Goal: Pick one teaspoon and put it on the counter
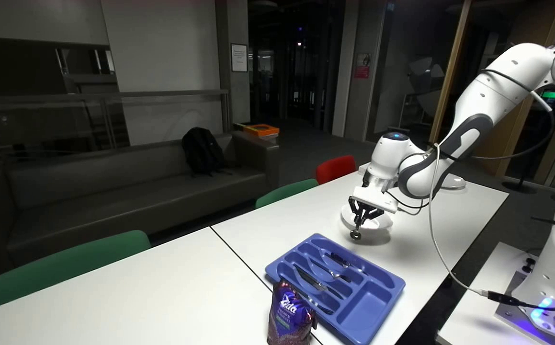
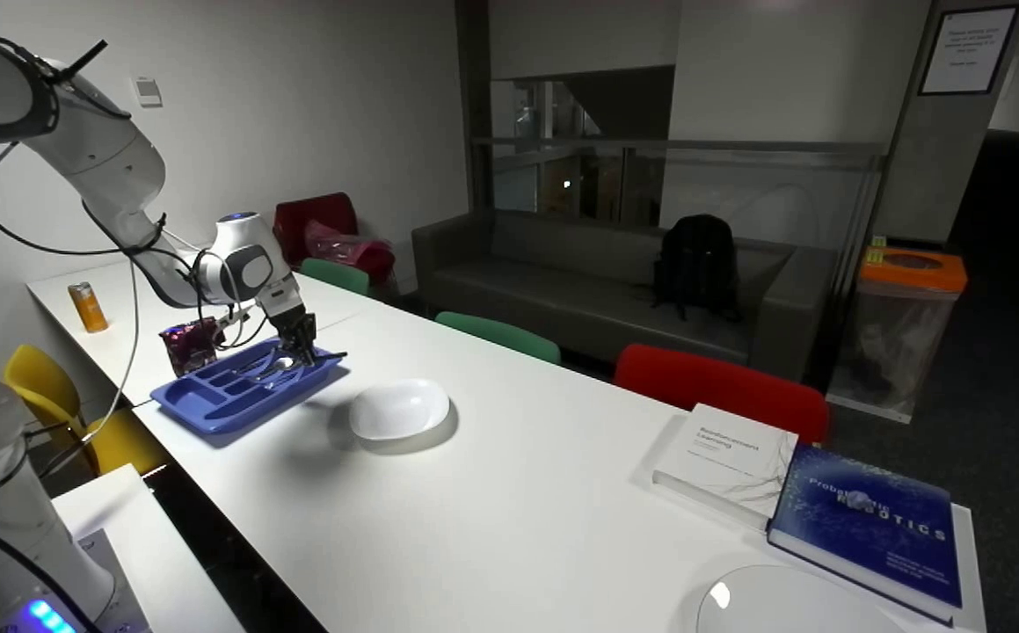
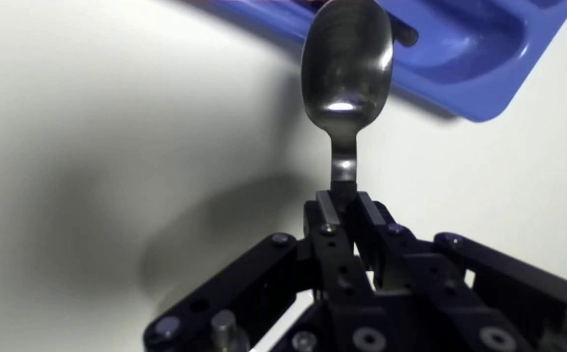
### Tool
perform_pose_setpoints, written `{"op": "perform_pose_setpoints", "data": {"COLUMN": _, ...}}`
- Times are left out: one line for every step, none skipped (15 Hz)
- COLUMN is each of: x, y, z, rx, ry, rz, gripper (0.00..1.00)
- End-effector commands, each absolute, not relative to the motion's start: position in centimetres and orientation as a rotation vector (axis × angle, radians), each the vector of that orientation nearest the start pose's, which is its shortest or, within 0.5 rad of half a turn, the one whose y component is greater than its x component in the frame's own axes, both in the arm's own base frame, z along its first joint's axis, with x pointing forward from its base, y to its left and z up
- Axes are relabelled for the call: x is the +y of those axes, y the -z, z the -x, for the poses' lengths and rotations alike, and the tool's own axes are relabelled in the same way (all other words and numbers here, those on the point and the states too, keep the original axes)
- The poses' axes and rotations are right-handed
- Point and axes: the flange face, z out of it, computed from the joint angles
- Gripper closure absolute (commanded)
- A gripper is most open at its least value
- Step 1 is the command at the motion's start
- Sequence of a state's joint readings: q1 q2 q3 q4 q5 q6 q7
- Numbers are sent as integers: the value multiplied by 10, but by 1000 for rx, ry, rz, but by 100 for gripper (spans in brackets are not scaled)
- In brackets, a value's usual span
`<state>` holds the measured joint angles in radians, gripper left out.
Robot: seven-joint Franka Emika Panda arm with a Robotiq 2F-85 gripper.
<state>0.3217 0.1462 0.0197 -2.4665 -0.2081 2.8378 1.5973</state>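
One claw [image 3: 347,201], one tray [image 1: 366,305], two books [image 2: 729,453] [image 2: 865,527]

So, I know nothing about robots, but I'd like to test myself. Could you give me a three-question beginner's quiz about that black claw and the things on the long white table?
1. Multiple choice: what does the black two-fingered gripper hold?
A) a fork
B) a grey metal spoon
C) a knife
2. True or false: the shallow white dish stands on the long white tabletop, apart from the blue plastic cutlery tray.
3. Fill in: the gripper clasps the spoon by its ____.

Key: 1. B. 2. True. 3. Handle.
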Motion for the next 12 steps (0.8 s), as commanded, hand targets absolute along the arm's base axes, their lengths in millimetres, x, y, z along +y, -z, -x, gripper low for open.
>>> {"op": "perform_pose_setpoints", "data": {"x": 147, "y": -271, "z": -446, "rx": 1689, "ry": 312, "rz": 2382, "gripper": 97}}
{"op": "perform_pose_setpoints", "data": {"x": 142, "y": -272, "z": -443, "rx": 1731, "ry": 316, "rz": 2336, "gripper": 97}}
{"op": "perform_pose_setpoints", "data": {"x": 138, "y": -271, "z": -439, "rx": 1763, "ry": 315, "rz": 2301, "gripper": 97}}
{"op": "perform_pose_setpoints", "data": {"x": 135, "y": -271, "z": -435, "rx": 1793, "ry": 318, "rz": 2266, "gripper": 97}}
{"op": "perform_pose_setpoints", "data": {"x": 132, "y": -270, "z": -430, "rx": 1820, "ry": 317, "rz": 2232, "gripper": 97}}
{"op": "perform_pose_setpoints", "data": {"x": 130, "y": -269, "z": -425, "rx": 1849, "ry": 313, "rz": 2199, "gripper": 97}}
{"op": "perform_pose_setpoints", "data": {"x": 129, "y": -267, "z": -420, "rx": 1873, "ry": 309, "rz": 2168, "gripper": 97}}
{"op": "perform_pose_setpoints", "data": {"x": 127, "y": -264, "z": -416, "rx": 1899, "ry": 303, "rz": 2136, "gripper": 97}}
{"op": "perform_pose_setpoints", "data": {"x": 124, "y": -261, "z": -410, "rx": 1927, "ry": 295, "rz": 2099, "gripper": 97}}
{"op": "perform_pose_setpoints", "data": {"x": 122, "y": -258, "z": -405, "rx": 1949, "ry": 287, "rz": 2070, "gripper": 97}}
{"op": "perform_pose_setpoints", "data": {"x": 120, "y": -254, "z": -399, "rx": 1973, "ry": 276, "rz": 2033, "gripper": 97}}
{"op": "perform_pose_setpoints", "data": {"x": 119, "y": -250, "z": -394, "rx": 1995, "ry": 266, "rz": 2002, "gripper": 97}}
